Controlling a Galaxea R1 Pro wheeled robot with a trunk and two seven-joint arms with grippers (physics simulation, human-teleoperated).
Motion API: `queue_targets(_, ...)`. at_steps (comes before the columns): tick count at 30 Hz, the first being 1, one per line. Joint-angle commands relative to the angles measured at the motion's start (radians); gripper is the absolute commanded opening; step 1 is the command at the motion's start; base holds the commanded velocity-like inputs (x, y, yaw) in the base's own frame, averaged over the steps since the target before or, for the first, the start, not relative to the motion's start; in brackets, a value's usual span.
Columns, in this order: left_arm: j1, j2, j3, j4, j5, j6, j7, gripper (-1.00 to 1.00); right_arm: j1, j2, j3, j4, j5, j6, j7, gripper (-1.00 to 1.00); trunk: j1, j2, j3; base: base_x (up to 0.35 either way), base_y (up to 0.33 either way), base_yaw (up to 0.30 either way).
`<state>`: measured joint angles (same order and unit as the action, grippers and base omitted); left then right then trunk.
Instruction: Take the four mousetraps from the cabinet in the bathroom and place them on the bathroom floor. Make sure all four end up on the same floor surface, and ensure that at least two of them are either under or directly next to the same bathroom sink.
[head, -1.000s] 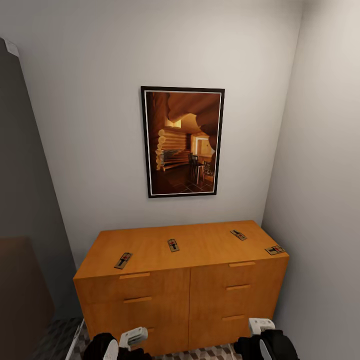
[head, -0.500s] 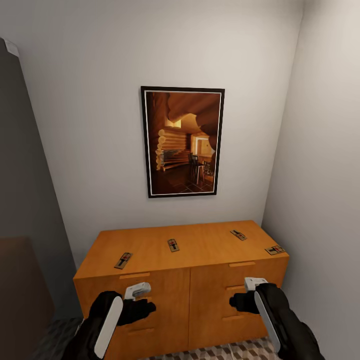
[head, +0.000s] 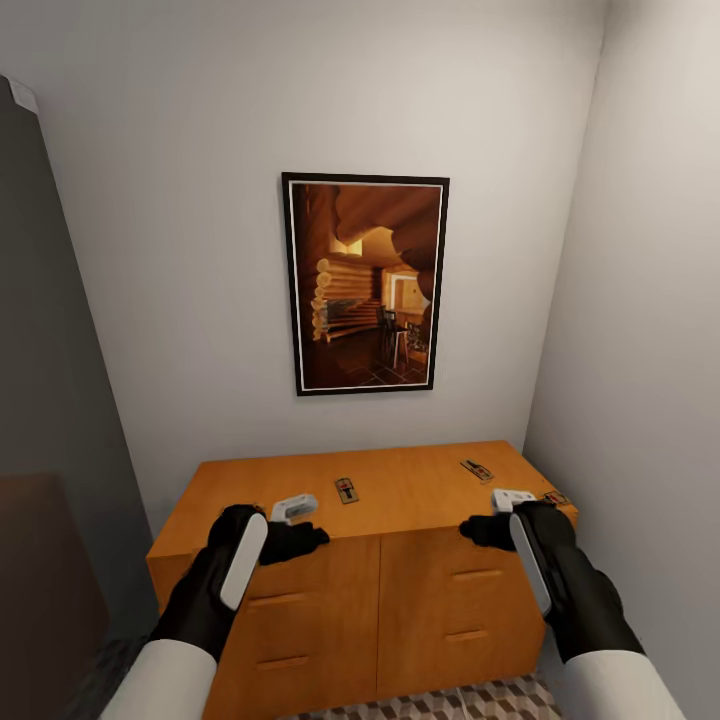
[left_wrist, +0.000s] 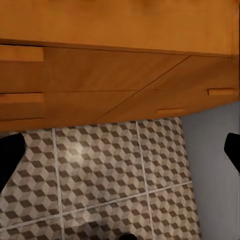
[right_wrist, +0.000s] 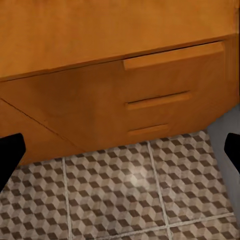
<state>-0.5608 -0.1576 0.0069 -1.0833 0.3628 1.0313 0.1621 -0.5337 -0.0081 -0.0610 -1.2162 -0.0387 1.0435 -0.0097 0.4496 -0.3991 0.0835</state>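
The orange-brown cabinet (head: 400, 590) stands against the back wall. On its top lie small flat mousetraps: one mid-top (head: 347, 490), one toward the back right (head: 477, 469), and one at the right front corner (head: 557, 496), partly hidden by my right arm. My left gripper (head: 305, 535) hovers at the cabinet's front left edge, and my right gripper (head: 482, 530) at its front right edge. The wrist views look down past the drawer fronts (left_wrist: 100, 70) (right_wrist: 75, 100) onto the cube-pattern bathroom floor (left_wrist: 100, 190) (right_wrist: 125, 200). Both pairs of black fingertips (left_wrist: 9, 160) (right_wrist: 9, 152) stand wide apart, holding nothing.
A framed picture (head: 365, 285) hangs above the cabinet. The right wall (head: 650, 400) stands right beside the cabinet's end. A dark grey panel (head: 40, 380) and a dark brown surface (head: 40, 580) close in the left side. Slim bar handles (right_wrist: 172, 56) stick out from the drawers.
Both arms have risen from near the floor to the level of the cabinet top. The left gripper now covers the trap at the front left. The camera has not moved.
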Motion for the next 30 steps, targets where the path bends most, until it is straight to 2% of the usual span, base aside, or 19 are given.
queue_targets(1, -0.019, -0.002, 0.001, 0.012, 0.010, 0.003, 0.010, 1.00, -0.017, 0.000, -0.016, 0.009, -0.004, 0.004, -0.001, 1.00, 0.000, -0.001, -0.001, 0.000, 0.000, 0.000)
queue_targets(3, -0.036, -0.003, 0.001, 0.023, 0.010, 0.004, 0.010, 1.00, -0.033, 0.000, -0.031, 0.020, -0.004, 0.004, -0.002, 1.00, 0.000, -0.001, -0.001, 0.000, 0.000, 0.000)
queue_targets(9, -0.132, -0.006, 0.002, 0.079, 0.011, 0.004, 0.010, 1.00, -0.154, 0.000, -0.083, 0.134, -0.003, 0.004, -0.003, 1.00, 0.000, -0.001, -0.001, 0.000, 0.000, 0.000)
queue_targets(10, -0.132, -0.006, 0.002, 0.079, 0.011, 0.004, 0.010, 1.00, -0.154, 0.000, -0.083, 0.134, -0.003, 0.004, -0.003, 1.00, 0.000, -0.001, -0.001, 0.000, 0.000, 0.000)
queue_targets(14, -0.182, -0.007, 0.002, 0.114, 0.011, 0.004, 0.009, 1.00, -0.242, -0.001, -0.096, 0.233, -0.004, 0.004, -0.004, 1.00, 0.000, -0.001, -0.001, 0.000, 0.000, 0.000)
queue_targets(15, -0.182, -0.007, 0.002, 0.114, 0.011, 0.004, 0.009, 1.00, -0.242, -0.001, -0.096, 0.233, -0.004, 0.004, -0.004, 1.00, 0.000, -0.001, -0.001, 0.000, 0.000, 0.000)
queue_targets(26, -0.277, -0.008, 0.002, 0.165, 0.013, 0.004, 0.008, 1.00, -0.450, -0.015, -0.121, 0.498, -0.005, 0.004, -0.003, 1.00, 0.000, -0.001, -0.001, 0.000, 0.000, 0.000)
queue_targets(30, -0.303, -0.008, 0.002, 0.184, 0.014, 0.004, 0.008, 1.00, -0.496, -0.021, -0.123, 0.557, -0.005, 0.004, -0.003, 1.00, 0.000, -0.001, -0.001, 0.000, 0.000, 0.000)
